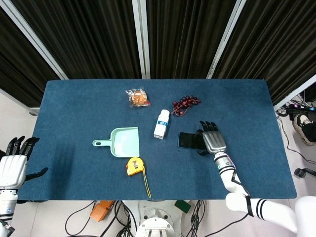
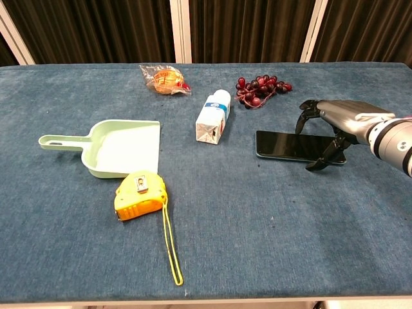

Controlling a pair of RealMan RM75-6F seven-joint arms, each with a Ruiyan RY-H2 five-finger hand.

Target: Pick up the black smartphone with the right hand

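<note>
The black smartphone (image 1: 187, 140) (image 2: 290, 145) lies flat on the blue table, right of centre. My right hand (image 1: 212, 139) (image 2: 338, 119) arches over the phone's right end. Its fingers (image 2: 304, 116) curl down past the far edge and its thumb (image 2: 322, 161) reaches down at the near edge. The phone rests on the cloth and no firm grip shows. Beyond the table's left edge my left hand (image 1: 12, 168) hangs with its fingers spread, holding nothing; it appears only in the head view.
A small white carton (image 1: 161, 124) (image 2: 212, 117) stands just left of the phone. Dark grapes (image 1: 185, 103) (image 2: 261, 89) lie behind it. Further left are a green dustpan (image 1: 121, 142) (image 2: 119, 147), a yellow tape measure (image 1: 135, 166) (image 2: 138, 195) and a wrapped bun (image 1: 138, 97) (image 2: 166, 80).
</note>
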